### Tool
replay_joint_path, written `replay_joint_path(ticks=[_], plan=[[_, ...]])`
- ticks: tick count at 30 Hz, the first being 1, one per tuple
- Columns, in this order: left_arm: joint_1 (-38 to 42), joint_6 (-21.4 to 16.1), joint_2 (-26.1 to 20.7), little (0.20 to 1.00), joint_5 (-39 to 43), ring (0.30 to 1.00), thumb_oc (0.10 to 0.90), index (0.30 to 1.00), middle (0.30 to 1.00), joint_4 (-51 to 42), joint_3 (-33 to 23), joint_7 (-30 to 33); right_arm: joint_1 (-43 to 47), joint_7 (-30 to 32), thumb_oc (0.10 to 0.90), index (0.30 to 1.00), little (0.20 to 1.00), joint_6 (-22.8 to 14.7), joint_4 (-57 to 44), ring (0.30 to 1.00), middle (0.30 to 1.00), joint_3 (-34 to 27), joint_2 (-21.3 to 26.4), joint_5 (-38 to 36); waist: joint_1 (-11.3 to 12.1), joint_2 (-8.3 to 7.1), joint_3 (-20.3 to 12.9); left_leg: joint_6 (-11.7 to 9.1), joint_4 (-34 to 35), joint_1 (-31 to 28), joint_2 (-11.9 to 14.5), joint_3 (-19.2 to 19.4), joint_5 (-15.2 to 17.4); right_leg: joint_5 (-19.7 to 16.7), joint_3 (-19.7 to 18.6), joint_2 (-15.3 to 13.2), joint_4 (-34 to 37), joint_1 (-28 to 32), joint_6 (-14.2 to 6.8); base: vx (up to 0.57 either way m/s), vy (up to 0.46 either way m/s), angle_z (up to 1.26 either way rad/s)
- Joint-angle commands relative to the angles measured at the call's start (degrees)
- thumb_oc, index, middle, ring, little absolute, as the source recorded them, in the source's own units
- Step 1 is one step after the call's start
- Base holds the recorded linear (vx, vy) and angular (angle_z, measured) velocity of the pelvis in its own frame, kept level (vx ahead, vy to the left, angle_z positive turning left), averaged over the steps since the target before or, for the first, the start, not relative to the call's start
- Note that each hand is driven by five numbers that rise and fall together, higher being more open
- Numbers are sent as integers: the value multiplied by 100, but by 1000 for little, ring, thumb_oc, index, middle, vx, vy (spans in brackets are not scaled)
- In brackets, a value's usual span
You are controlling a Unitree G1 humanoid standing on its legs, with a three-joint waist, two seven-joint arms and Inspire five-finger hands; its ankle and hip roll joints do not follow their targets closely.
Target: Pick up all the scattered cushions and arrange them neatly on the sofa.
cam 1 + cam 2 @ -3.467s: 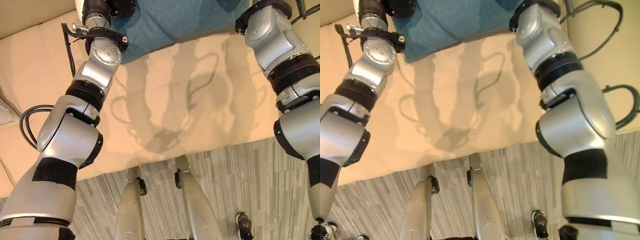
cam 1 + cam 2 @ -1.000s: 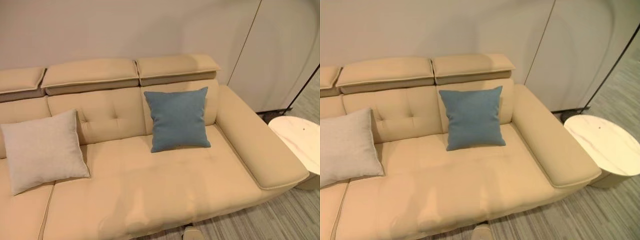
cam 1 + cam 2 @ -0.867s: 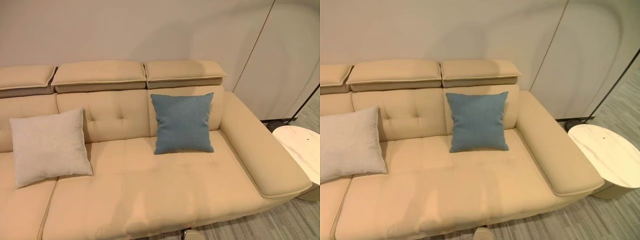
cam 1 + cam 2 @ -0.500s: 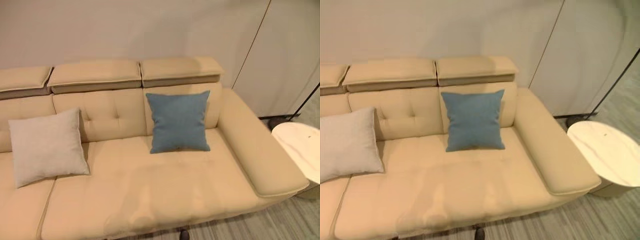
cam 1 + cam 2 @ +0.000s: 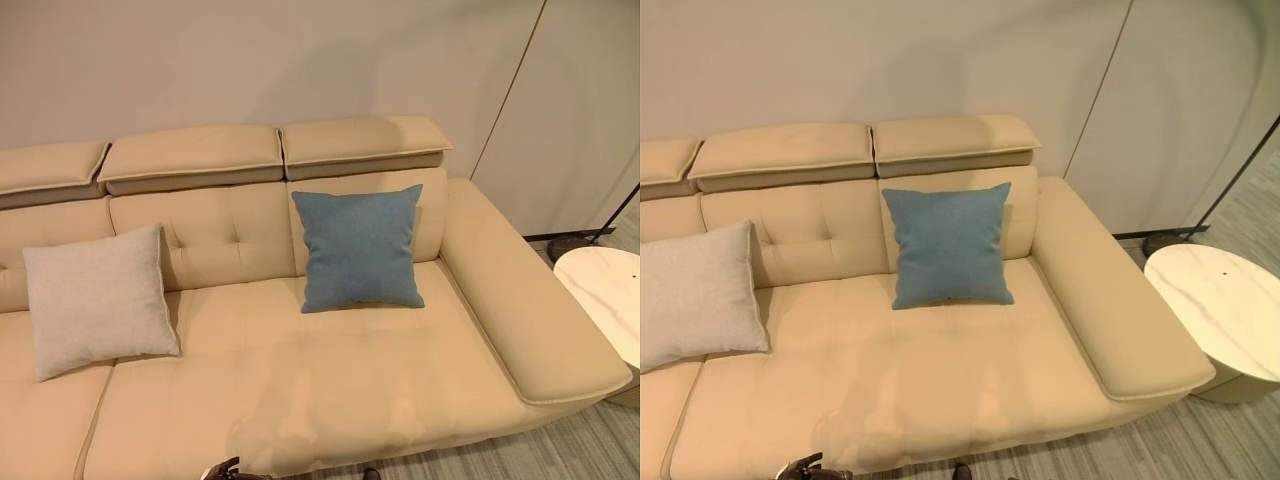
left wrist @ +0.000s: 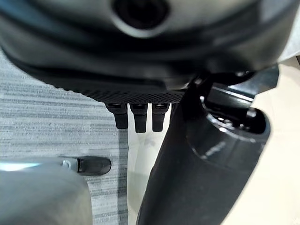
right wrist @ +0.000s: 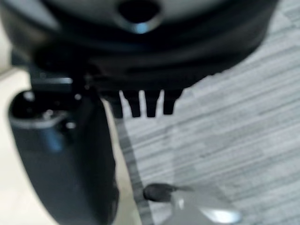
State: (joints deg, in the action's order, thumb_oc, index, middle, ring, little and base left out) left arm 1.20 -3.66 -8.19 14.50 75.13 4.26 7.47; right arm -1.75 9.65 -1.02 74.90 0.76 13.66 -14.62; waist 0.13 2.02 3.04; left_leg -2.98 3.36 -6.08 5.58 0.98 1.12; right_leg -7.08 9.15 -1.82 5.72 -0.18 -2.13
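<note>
Looking across the cream sofa [image 5: 330, 380] from my end, I see the grey cushion [image 5: 98, 298] on the left, propped upright against the backrest above the seam between two seat sections. Further right the blue cushion [image 5: 361, 248] stands upright too, leaning on the backrest under the rightmost headrest, well apart from the grey one. Beyond the sofa's right armrest a round white side table [image 5: 1225, 310] stands on the striped grey carpet [image 5: 1200, 440].

My left robot hand [image 6: 140, 110] shows in its wrist camera above the carpet by the sofa's front edge, fingers straight and relaxed, holding nothing. My right robot hand [image 7: 140, 103] looks the same in its own camera: fingers straight, released, empty, over the carpet beside the sofa edge.
</note>
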Motion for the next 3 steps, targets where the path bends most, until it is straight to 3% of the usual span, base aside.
replay_joint_path(ticks=[1,3], plan=[[136,-148,-73,900,-171,900,800,900,900,163,-23,166,239,122,800,900,900,-144,348,900,900,107,-97,-183,-80,-370,62,91,164,140,-563,30,67,919,-72,-160,-72,852,-491,31,3,3],[137,-144,-68,900,-204,900,800,900,900,165,-6,171,236,134,800,900,900,-153,344,900,900,103,-91,-186,-85,-362,53,89,164,134,-561,40,71,915,-75,-160,-72,848,-496,9,1,5]])
